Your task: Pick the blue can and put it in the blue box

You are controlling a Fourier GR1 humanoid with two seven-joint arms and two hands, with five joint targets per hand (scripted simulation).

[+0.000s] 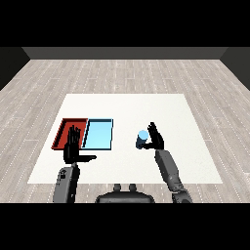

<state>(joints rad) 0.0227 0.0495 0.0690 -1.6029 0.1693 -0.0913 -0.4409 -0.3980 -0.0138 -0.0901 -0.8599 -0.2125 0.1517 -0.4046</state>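
Blue can [142, 139] upright on counter [127, 107] | right hand [156, 138] beside it, fingers spread, not yet closed | left hand [73, 148] flat, empty | risk: knocking can over before grasping, well short of blue box [98, 134]

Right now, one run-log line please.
right hand: at blue can | left hand: open, idle | blue tray: no can

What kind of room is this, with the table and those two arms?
Probably a bare test room for sorting practice: a white table on a grey plank floor, holding only a red tray, a light blue tray and a blue can beside the right hand.
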